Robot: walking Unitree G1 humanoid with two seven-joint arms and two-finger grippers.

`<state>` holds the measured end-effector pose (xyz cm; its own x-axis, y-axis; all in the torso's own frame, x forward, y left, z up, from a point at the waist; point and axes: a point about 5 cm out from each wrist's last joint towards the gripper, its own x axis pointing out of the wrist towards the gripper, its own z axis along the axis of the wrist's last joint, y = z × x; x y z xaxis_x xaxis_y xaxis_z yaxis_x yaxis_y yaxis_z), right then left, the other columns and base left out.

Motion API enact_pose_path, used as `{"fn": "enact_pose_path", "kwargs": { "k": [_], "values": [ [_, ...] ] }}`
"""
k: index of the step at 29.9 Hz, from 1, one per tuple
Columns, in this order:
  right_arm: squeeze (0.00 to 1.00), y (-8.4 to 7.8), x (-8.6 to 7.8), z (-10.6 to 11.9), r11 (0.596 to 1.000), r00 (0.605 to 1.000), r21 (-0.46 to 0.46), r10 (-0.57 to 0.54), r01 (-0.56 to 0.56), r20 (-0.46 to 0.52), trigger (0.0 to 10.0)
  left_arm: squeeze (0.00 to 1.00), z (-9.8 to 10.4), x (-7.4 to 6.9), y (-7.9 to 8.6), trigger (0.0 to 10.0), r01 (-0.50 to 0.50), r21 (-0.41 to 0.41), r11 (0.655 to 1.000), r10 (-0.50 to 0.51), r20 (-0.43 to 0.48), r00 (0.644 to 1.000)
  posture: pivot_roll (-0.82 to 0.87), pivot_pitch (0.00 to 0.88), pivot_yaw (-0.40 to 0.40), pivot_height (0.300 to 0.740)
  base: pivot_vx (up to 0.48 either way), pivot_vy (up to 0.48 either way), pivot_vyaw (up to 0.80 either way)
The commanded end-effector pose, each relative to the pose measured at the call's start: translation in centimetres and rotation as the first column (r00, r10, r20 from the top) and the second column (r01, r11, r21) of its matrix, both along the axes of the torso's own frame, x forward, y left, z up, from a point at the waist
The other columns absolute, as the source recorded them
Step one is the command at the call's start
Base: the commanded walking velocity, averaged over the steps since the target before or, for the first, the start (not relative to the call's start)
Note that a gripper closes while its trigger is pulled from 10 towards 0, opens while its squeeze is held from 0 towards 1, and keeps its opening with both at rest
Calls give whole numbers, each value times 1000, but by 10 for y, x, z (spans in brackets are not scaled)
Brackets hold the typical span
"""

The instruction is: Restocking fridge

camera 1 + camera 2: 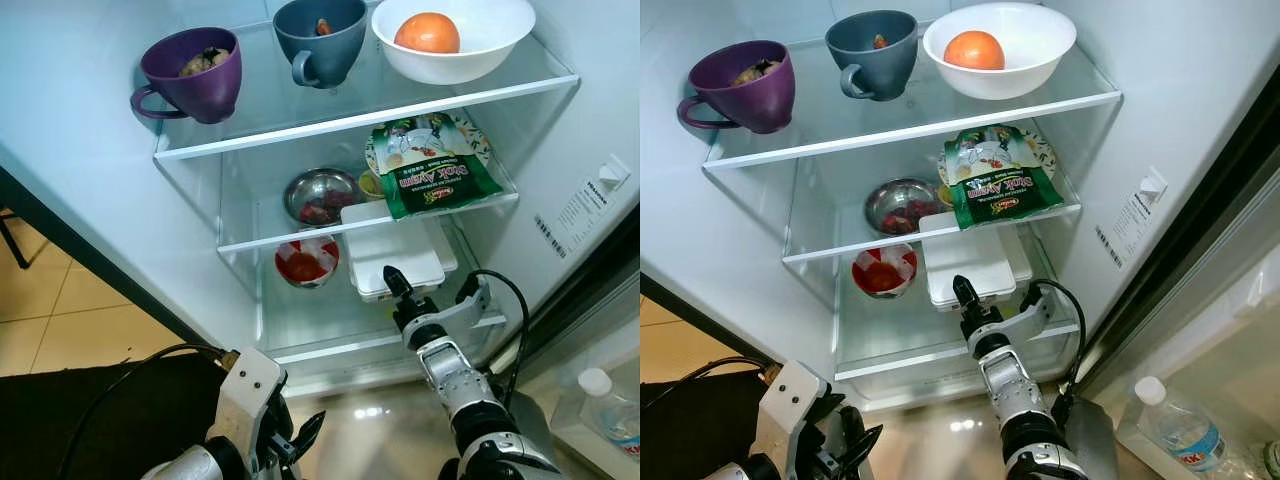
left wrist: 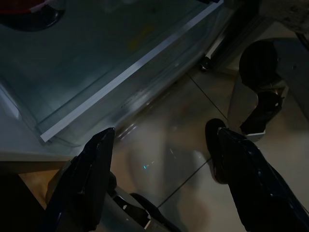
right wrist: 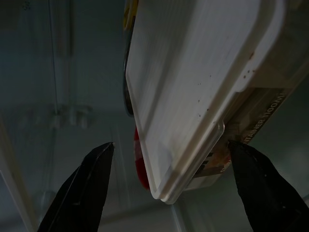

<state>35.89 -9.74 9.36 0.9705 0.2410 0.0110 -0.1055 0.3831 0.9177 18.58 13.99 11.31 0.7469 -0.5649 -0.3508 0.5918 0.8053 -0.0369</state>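
Inside the open fridge, a white lidded container [image 1: 392,245] lies on the low glass shelf [image 1: 330,345], beside a small bowl of red food [image 1: 305,262]. My right gripper [image 1: 398,285] reaches in at the container's front edge. In the right wrist view it is open, its black fingers [image 3: 84,188] spread either side of the container's near corner [image 3: 193,72] without touching it. My left gripper [image 1: 300,435] hangs low in front of the fridge, open over the tiled floor [image 2: 164,159].
The top shelf carries a purple mug [image 1: 195,70], a grey-blue mug [image 1: 320,38] and a white bowl [image 1: 490,35] holding an orange. On the middle shelf are a steel bowl [image 1: 320,193] and a green snack bag [image 1: 432,168]. A water bottle [image 1: 608,405] stands at the lower right.
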Motion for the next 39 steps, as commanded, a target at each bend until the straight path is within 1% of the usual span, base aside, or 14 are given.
{"fn": "enact_pose_path", "kwargs": {
  "k": [1,6,13,18,22,24,25,26,27,30,31,32,35,39],
  "values": [
    [0,39,0,13,993,995,72,85,-88,51,10000,0,-6,-4,-1,10000,-7,-4,1000,7,-32,999,184,273,118,341,0,0,0],
    [0,36,-6,5,994,995,70,86,-88,42,10000,0,-7,-4,-3,10000,-4,-2,1000,4,-32,999,177,267,109,341,0,0,0],
    [0,6,-35,-19,999,998,20,49,-50,32,10000,0,-13,-5,3,10000,-10,9,1000,11,-43,999,132,268,92,341,0,0,0],
    [0,-1,-58,-16,992,989,4,122,-123,79,10000,0,-16,-4,2,10000,-6,8,1000,7,-49,999,97,260,84,341,0,0,0],
    [0,0,-74,-28,983,984,-71,174,-172,37,10000,0,-18,-1,0,10000,0,7,1000,0,-46,999,81,252,77,341,0,0,0],
    [0,-1,-84,-38,962,979,-187,204,-199,5,10000,0,-20,1,0,10000,1,9,1000,0,-43,999,69,244,69,341,0,0,0],
    [0,-3,-90,-48,931,978,-302,208,-206,-24,10000,0,-22,2,0,10000,-6,14,1000,7,-40,999,59,238,63,341,0,0,0],
    [0,-3,-90,-48,931,978,-302,208,-206,-24,10000,0,-22,2,0,10000,-6,14,1000,7,-40,999,59,238,63,341,0,0,0],
    [0,-9,-101,-65,812,976,-543,205,-212,-74,10000,0,-26,5,3,10000,-31,20,999,32,-38,999,52,234,60,341,0,0,0],
    [0,-21,-115,-86,549,976,-814,194,-190,-96,10000,0,-38,9,9,10000,-96,40,995,98,-48,994,35,220,62,341,0,0,0],
    [0,-24,-118,-91,510,978,-841,181,-182,-102,10000,0,-41,10,11,10000,-110,50,993,113,-50,992,26,210,63,341,0,0,0],
    [0,-24,-118,-91,510,978,-841,181,-182,-102,10000,0,-41,10,11,10000,-110,50,993,113,-50,992,26,210,63,341,0,0,0],
    [0,-35,-126,-95,425,990,-895,80,-136,-113,10000,0,-52,12,18,10000,-170,83,982,174,-48,984,4,193,61,341,0,0,0],
    [0,-35,-128,-90,432,993,-894,52,-116,-104,10000,0,-55,15,22,10000,-209,92,974,213,-35,976,-4,184,59,341,0,0,0]
  ]
}}
